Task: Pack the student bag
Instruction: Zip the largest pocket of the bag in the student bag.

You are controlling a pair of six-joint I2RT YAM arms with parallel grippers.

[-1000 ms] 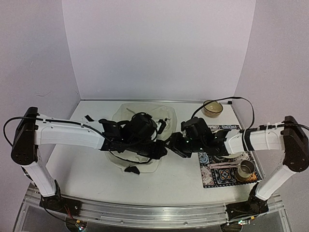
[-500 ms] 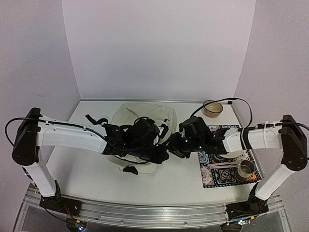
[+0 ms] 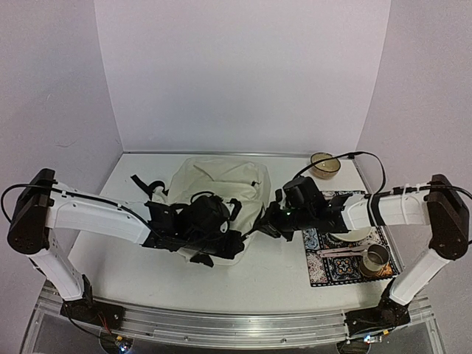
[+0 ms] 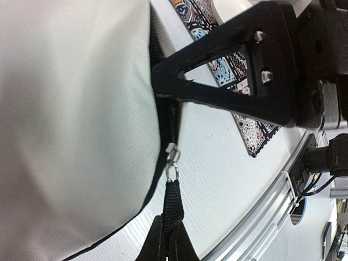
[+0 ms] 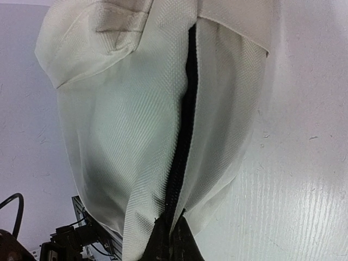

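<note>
Since 1 second earlier, the left arm has drawn back toward the near-left, uncovering more cream fabric, and the right gripper (image 5: 171, 242) has gone from partly open to closed. The student bag (image 3: 217, 181) lies in the middle of the table (image 3: 133, 258), slightly left of centre, with its black straps (image 3: 144, 184) trailing off its left side.

Along the bag's right flank runs the black zipper (image 5: 182, 125). In the right wrist view this dark line leads straight down into the right gripper's 2 fingers, which are pinched together on it. The left wrist view shows 1 of those fingers as a black triangular frame whose tip touches the zipper edge.

Just below that point hangs the metal zipper pull (image 4: 172, 157) with its black pull strap (image 4: 173, 201). The left gripper (image 4: 166, 247) has its 2 fingers clamped on the strap's lower end, so both grippers sit close together at the bag's near-right edge.

To the right of the bag, a patterned mat (image 3: 324, 269) carries a white plate (image 3: 352, 236) and a metal cup (image 3: 377, 258). A tan bowl (image 3: 324, 164) stands behind the mat, near the back wall.
</note>
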